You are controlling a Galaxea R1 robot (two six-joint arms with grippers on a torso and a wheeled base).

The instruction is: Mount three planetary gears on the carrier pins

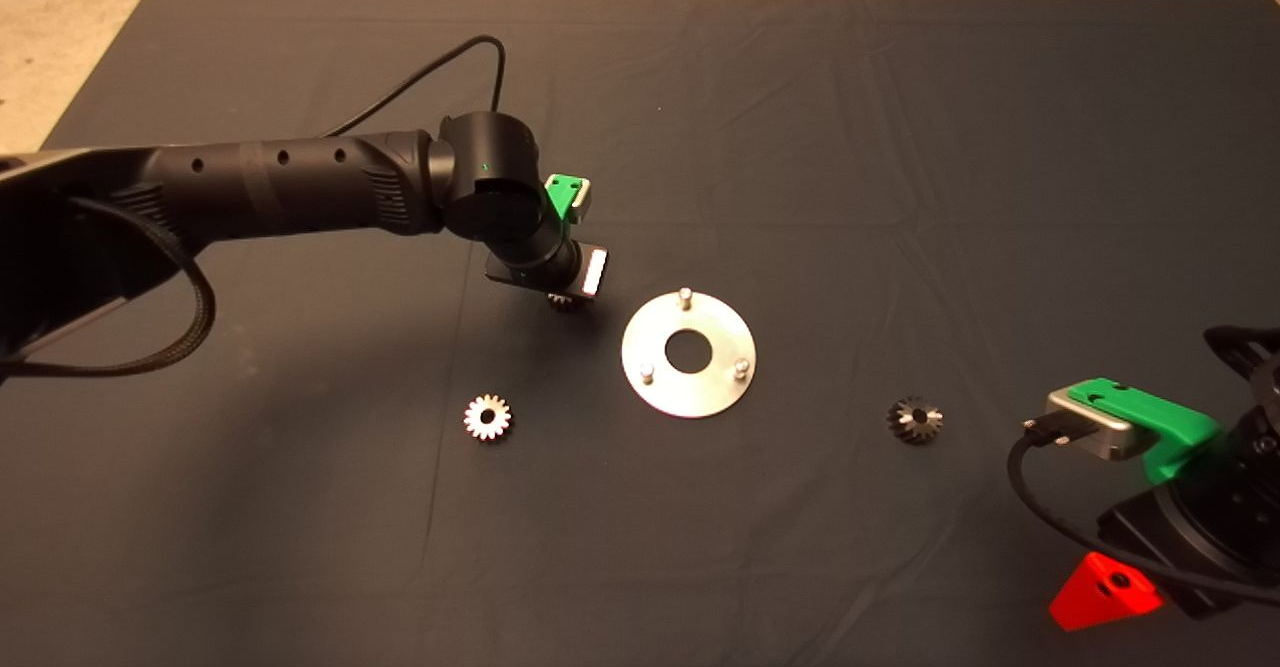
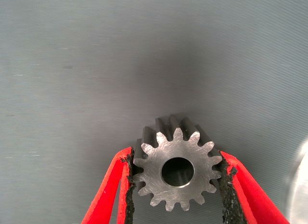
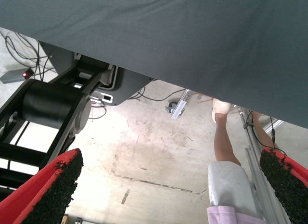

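The disc [image 1: 688, 354] carried three bare carrier pins [image 1: 685, 296]; just beside it, the left gripper [image 2: 177, 173] clamped one gear [image 2: 177, 172], which should travel level, bore over pin; two gears [image 1: 487, 417] lay apart; the right gripper [image 3: 168, 185] waited wide.

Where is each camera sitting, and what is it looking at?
Head view: sits high up and looks down at the mat; it shows both black arms, the disc with three pins, and two loose gears.
Left wrist view: sits on the left arm and looks at the left claw, whose fingers press a gear.
Right wrist view: sits on the parked right arm at the mat's edge and looks past it at the floor and a person's leg; the right claw is open.
Shared: the gripped gear also peeks out under the left claw in the head view.
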